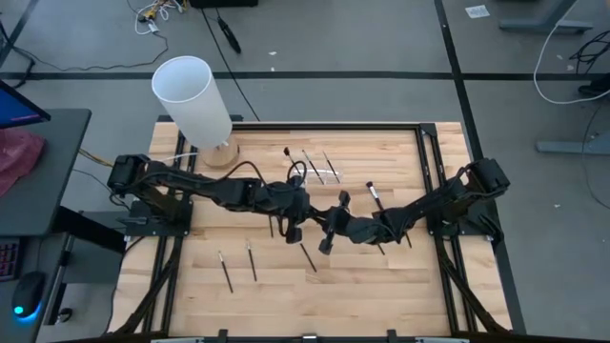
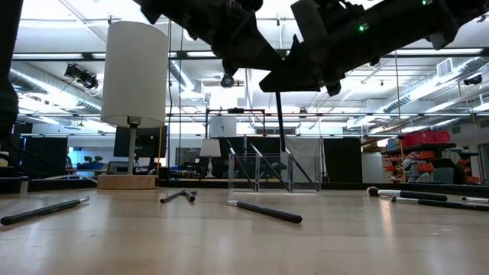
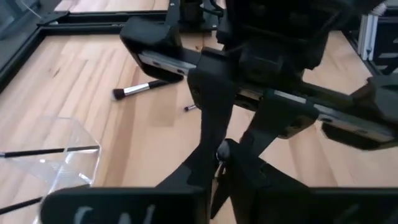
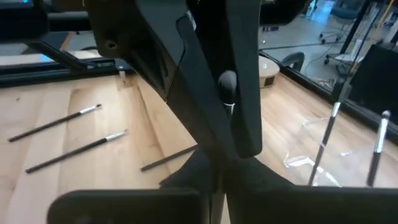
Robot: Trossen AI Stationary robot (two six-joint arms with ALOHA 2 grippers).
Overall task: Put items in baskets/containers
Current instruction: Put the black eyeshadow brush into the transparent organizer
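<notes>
Pale wooden desk planks carry the scene: near its middle a slim dark-handled brush hangs upright between the two arms. Both the left gripper and the right gripper meet at it, fingers closed together on its handle. Beyond stands the low clear plastic holder with brushes leaning in it. Other thin dark brushes lie scattered on the desk, near a tall white cylinder.

Bright, even ceiling light; soft shadows; wrist views blurred up close
</notes>
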